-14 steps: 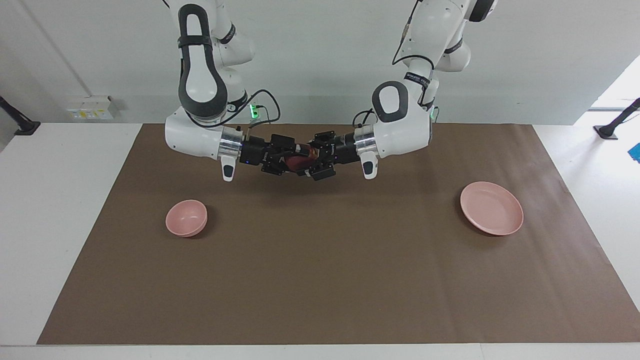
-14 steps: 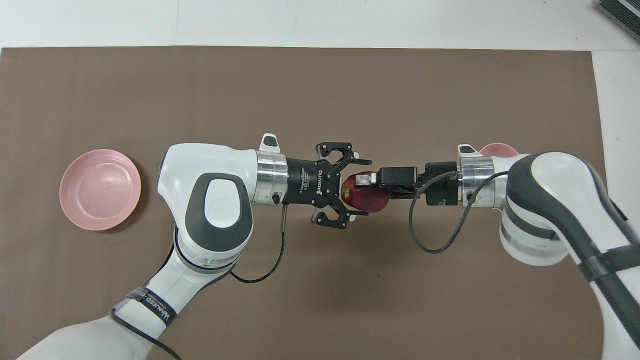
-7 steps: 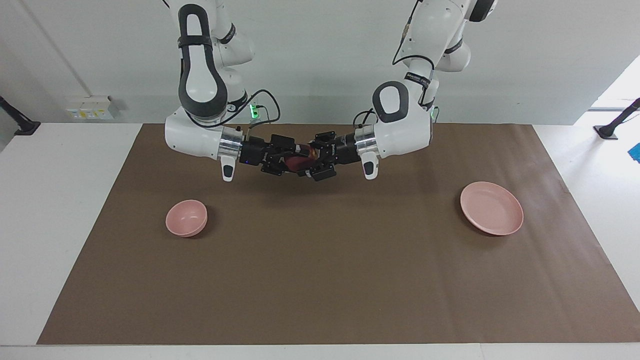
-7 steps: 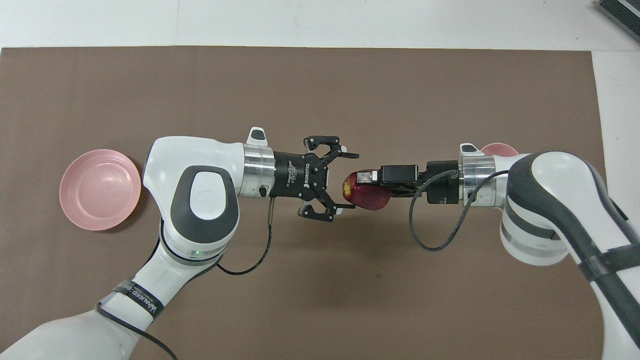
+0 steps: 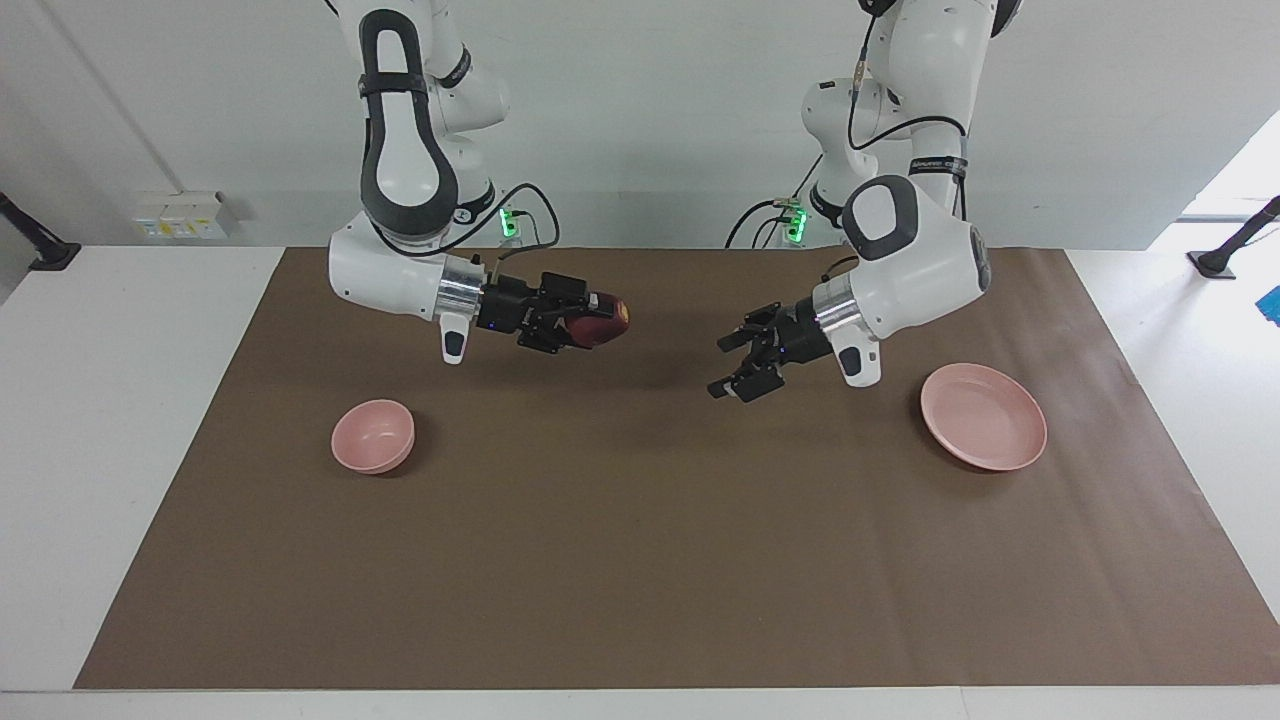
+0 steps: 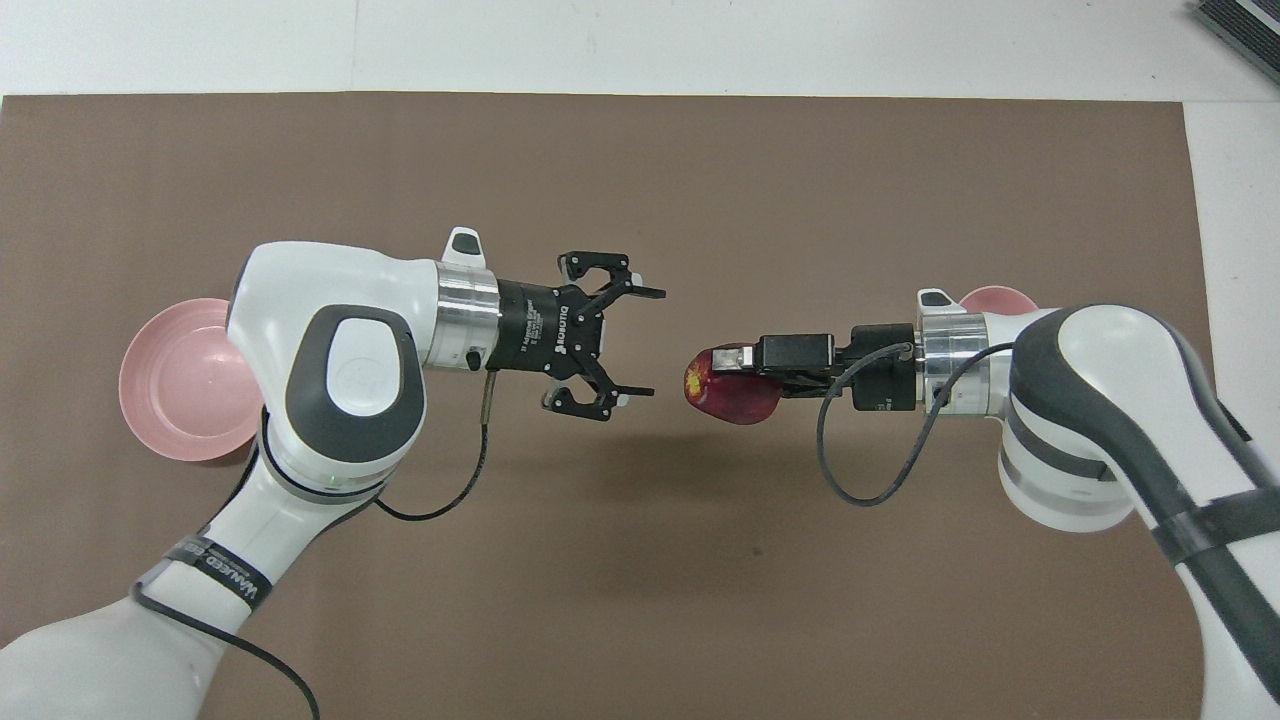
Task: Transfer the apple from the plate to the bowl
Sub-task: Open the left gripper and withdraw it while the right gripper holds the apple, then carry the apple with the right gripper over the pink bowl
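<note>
Brown mat (image 5: 640,560) across a white table (image 5: 130,420); white socket box (image 5: 180,215) on the wall.

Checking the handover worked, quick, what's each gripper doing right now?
Left gripper: jaws open, holding nothing, in the air over the brown mat.
Right gripper: jaws shut on the apple, held above the mat.

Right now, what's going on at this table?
The right claw holds the apple in the air above the brown mat, roughly mid-table. The left claw hangs open and empty over the mat, apart from the apple and toward the plate, which has nothing on it. The bowl sits at the right arm's end of the table, also with nothing in it. So the apple is off the plate and in the right arm's grip, not yet in the bowl.
</note>
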### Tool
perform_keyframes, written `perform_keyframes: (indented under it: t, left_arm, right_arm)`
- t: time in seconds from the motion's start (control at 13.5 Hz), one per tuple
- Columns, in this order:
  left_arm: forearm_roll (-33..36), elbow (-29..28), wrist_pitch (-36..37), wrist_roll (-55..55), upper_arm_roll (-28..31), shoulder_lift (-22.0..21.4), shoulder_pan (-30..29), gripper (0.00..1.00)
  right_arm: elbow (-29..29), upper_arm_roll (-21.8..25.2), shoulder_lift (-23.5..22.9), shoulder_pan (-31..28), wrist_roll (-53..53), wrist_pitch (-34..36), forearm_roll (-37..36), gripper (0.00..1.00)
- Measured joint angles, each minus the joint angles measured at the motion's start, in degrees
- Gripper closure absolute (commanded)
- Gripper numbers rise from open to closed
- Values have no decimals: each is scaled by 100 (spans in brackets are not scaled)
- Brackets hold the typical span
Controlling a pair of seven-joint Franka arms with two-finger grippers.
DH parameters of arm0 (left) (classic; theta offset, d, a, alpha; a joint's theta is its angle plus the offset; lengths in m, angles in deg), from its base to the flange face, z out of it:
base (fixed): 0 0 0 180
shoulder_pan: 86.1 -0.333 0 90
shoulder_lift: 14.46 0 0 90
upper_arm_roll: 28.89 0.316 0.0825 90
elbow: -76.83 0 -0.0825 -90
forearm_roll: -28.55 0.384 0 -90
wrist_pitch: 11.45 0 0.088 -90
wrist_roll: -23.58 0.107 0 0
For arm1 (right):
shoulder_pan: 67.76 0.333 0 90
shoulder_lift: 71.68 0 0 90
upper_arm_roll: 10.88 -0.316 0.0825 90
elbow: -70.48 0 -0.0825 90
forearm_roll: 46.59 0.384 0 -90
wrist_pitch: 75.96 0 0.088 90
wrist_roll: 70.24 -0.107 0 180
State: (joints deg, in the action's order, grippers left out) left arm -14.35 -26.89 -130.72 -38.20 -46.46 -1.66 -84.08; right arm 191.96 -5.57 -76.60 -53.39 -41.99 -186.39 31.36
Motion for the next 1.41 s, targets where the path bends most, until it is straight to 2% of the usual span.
perform_keyframes:
  t: [0.37,0.52,0.89,1.04,1.19,1.41]
  left_arm:
    - [1856,127,87,30,15,-322,-319,0]
    - [2402,333,364,389,25,-392,-422,0]
    - [2706,1126,1591,2834,57,-451,-1160,0]
    - [3145,1411,2050,4062,68,-460,-1411,0]
    - [3773,1599,2239,5245,67,-487,-1466,0]
    - [4195,1658,2309,5770,62,-639,-1518,0]
  right_arm:
    - [-36,2,-20,-55,-253,-5,-325,100]
    - [-107,14,-56,-195,-333,-7,-570,100]
    - [-645,56,-374,-1078,-416,164,-2419,100]
    - [-850,63,-492,-1416,-416,239,-3264,100]
    - [-1083,66,-597,-1648,-415,265,-3876,100]
    - [-1560,65,-736,-1773,-412,266,-4615,100]
